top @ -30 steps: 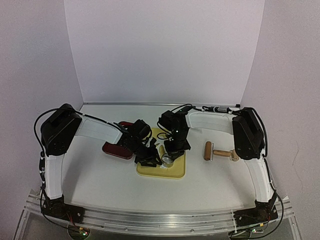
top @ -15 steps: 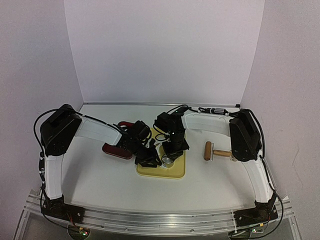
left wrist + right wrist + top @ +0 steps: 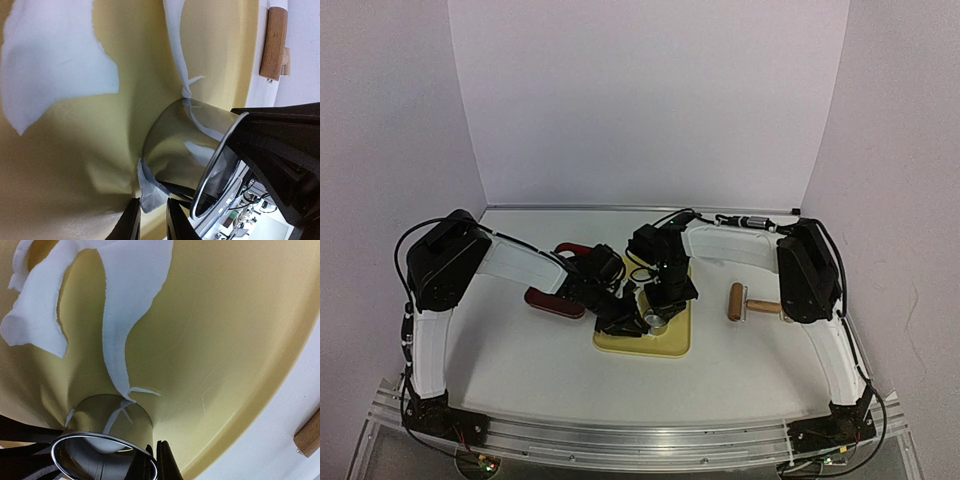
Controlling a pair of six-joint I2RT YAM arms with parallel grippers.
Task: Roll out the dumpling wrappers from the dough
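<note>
Table (image 3: 520, 360) w/ a yellow board (image 3: 670, 345) at mid-front, both arms bent over it. Dough (image 3: 130, 300) lies on the board as a thin torn sheet. One strip runs right up to the ring cutter (image 3: 175, 145) and touches its wall, w/ scraps clinging round its base. Right gripper (image 3: 152, 462) is clamped on the cutter's rim. Left gripper (image 3: 150, 220) sits at the cutter's foot, fingers nearly together, a dough flap at the tips; can't tell if it's pinched.
</note>
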